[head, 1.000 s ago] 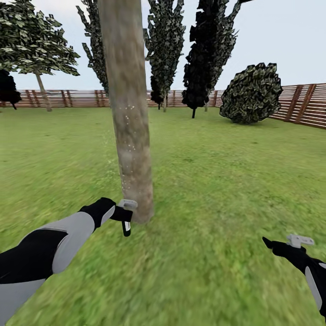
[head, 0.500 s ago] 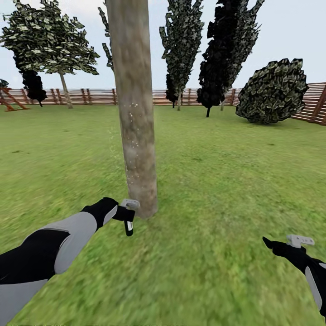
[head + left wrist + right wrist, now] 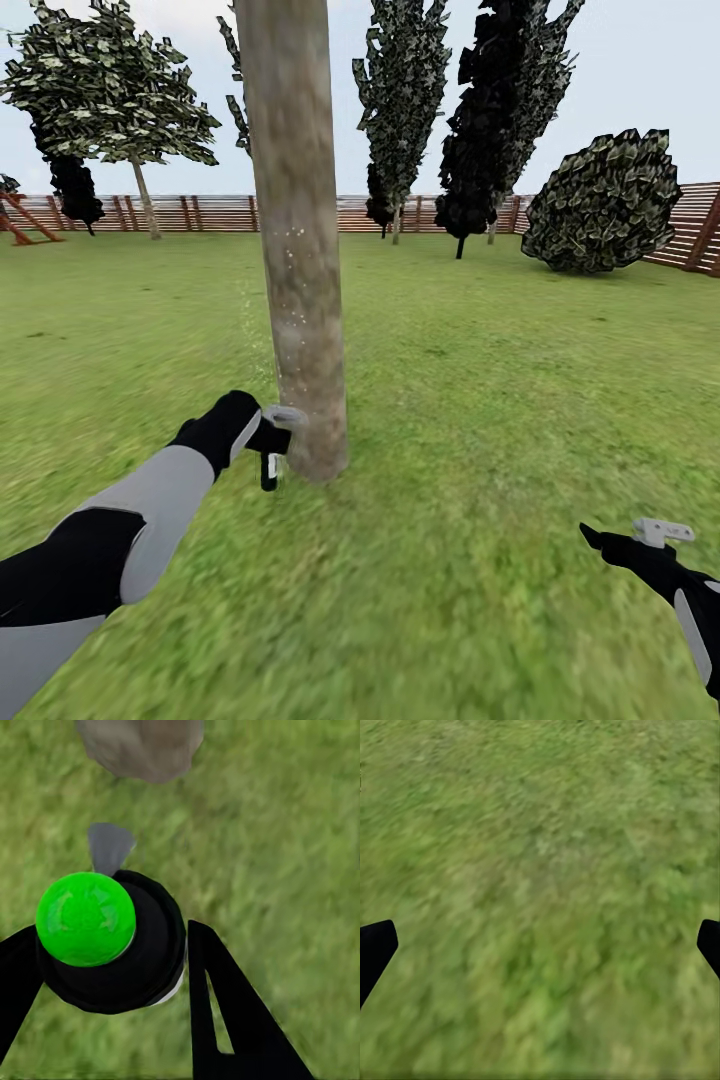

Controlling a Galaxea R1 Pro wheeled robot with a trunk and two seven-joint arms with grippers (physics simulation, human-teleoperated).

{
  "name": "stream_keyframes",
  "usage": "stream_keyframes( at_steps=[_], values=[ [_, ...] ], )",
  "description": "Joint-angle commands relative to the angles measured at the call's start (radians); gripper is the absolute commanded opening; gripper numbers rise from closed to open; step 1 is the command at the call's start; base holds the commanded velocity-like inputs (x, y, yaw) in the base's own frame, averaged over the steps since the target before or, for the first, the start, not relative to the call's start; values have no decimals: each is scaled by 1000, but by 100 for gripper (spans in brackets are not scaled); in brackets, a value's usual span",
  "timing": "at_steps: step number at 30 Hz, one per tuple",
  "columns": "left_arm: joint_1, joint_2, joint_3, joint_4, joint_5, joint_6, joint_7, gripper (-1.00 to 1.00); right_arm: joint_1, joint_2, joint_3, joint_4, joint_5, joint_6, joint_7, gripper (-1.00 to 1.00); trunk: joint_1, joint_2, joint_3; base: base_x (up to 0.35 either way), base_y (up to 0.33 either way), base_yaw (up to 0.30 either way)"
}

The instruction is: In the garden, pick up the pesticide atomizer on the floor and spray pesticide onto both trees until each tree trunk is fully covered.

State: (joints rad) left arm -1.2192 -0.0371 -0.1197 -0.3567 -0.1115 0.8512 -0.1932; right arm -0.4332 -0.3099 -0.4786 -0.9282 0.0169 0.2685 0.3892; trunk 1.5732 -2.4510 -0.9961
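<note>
Beige-grey tree trunk (image 3: 297,240) in head view: left gripper (image 3: 268,440) holds pesticide atomizer (image 3: 272,452) just beside its base. Left wrist: fingers (image 3: 225,1020) clamped on the bottle, nozzle facing the trunk. Right wrist: right gripper (image 3: 540,945) spread wide over grass (image 3: 540,870). Risk: aim this low could leave the upper bark uncovered.

The pesticide atomizer (image 3: 270,462) sits between the left fingers (image 3: 225,1012), above the floor (image 3: 450,420), its spray head just beside the foot of the tree trunk (image 3: 300,250), which stands directly ahead of those fingers. The right fingers (image 3: 663,530) hang well apart from the trunk, off to its right and nearer the robot, with only grass ahead of them. Behind the trunk lie more trees (image 3: 400,100), a bush (image 3: 605,200) to the right, and the fence (image 3: 215,213) beyond.
</note>
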Motion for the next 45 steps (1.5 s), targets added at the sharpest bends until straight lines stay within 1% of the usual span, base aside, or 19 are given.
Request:
stream_keyframes(
  at_steps=[1, 2, 4, 8, 10, 12, 14, 16, 19, 23, 30, 33, 38, 42, 43, 45],
  values=[
    [0, -1, 1, -1, 1, 2, 39, -100, 0, 0, 0, 0, 0, 0, 0, 100, 0, 0, 0, 0, 0, 0],
    [0, -3, 0, -1, -6, 3, 100, -100, -1, 0, 0, -1, 0, 0, 0, 100, 0, 0, 0, 0, 0, 0],
    [0, -3, 1, -2, -9, 3, 148, -100, -1, 0, 0, -1, 0, 0, 0, 100, 0, 0, 0, 0, 0, 0],
    [0, -3, 2, -2, -9, 6, 165, -100, -1, 0, 0, -1, 0, 0, 0, 100, 0, 0, 0, 0, 0, 0],
    [0, -3, 4, -2, -7, 8, 159, -100, -1, 0, 0, -1, 0, 0, 0, 100, 0, 0, 0, 0, 0, 0],
    [-2, -3, 4, -2, -7, 19, 133, -100, 0, 0, 0, -1, -1, 0, 0, 100, 0, 0, 0, 0, 0, 0],
    [-4, -3, 5, -17, -7, 77, 72, -100, 0, 0, 0, -1, -1, 0, 0, 100, 0, 0, 0, 0, 0, 0],
    [-5, -3, 5, -47, -7, 115, 40, -100, -1, 0, 0, -1, -1, 0, 0, 100, 0, 0, 0, 0, 0, 0],
    [-6, -3, 5, -64, -9, 132, 28, -100, -1, 0, 0, -1, -2, 0, 0, 100, 0, 0, 0, 0, 0, 0],
    [-12, -3, 5, -68, -9, 136, 25, -100, 0, -1, -1, -1, -2, 0, 0, 100, 0, 0, 0, 0, 0, 0],
    [-109, -3, 5, -67, -6, 144, 25, -100, -1, -2, -2, -1, -2, 0, 0, 100, 0, 0, 0, 0, 0, 0],
    [-164, -3, 5, -63, -4, 145, 25, -100, -1, -2, -2, -1, -2, 0, 0, 100, 0, 0, 0, 0, 0, 0],
    [-228, -9, 5, -58, -4, 150, 25, -100, -1, -2, -2, -1, -2, 0, 0, 100, 0, 0, 0, 0, 0, 0],
    [-267, -10, 5, -54, -4, 150, 25, -100, -1, -2, -2, -1, -2, 0, 0, 100, 0, 0, 0, 0, 0, 0],
    [-277, -10, 5, -49, -4, 150, 25, -100, 0, -2, -2, -1, -1, 0, 0, 100, 0, 0, 0, 0, 0, 0],
    [-313, -10, 5, -25, -4, 151, 25, -100, 0, -2, -2, -1, -1, 0, 0, 100, 0, 0, 0, 0, 0, 0]
  ],
)
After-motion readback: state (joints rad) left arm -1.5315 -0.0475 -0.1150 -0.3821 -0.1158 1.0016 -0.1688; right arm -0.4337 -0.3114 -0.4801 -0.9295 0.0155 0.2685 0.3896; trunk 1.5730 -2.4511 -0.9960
